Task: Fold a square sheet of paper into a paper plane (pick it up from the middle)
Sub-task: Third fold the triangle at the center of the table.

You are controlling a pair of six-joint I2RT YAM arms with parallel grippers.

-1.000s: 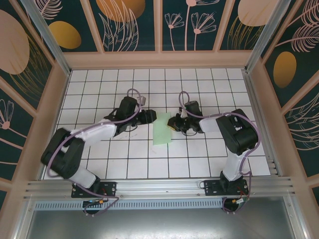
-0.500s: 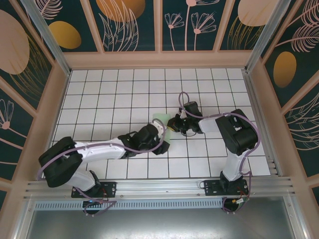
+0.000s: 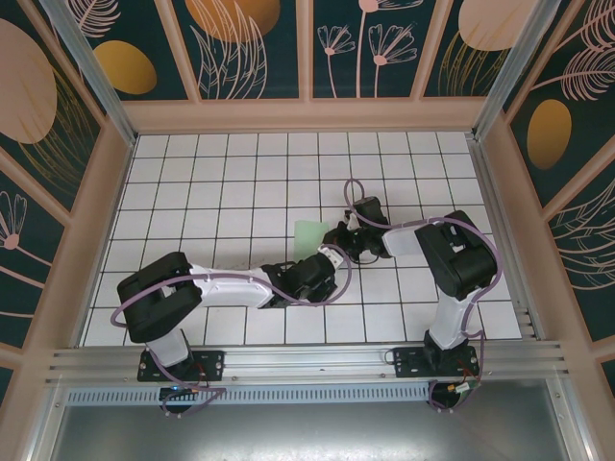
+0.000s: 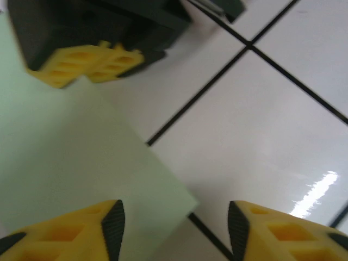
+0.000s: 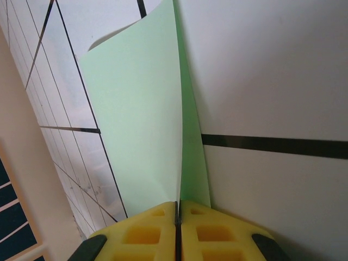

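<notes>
Left wrist view: the left gripper (image 4: 174, 231) has its jaws partly apart and grips nothing. 1 pad is over the square sheet of paper (image 4: 65, 163) at lower left, 1 over bare bench (image 4: 283, 109), probably poised to press or take the near corner. The right gripper (image 4: 91, 62), upper left, pinches the sheet's far edge.

Right wrist view: jaws closed on 2 paper layers, likely anchoring the fold. The lifted flap hides the bench behind it.

Top external view: the paper sits mid-frame, largely covered by the left wrist, and its creases are unreadable.
</notes>
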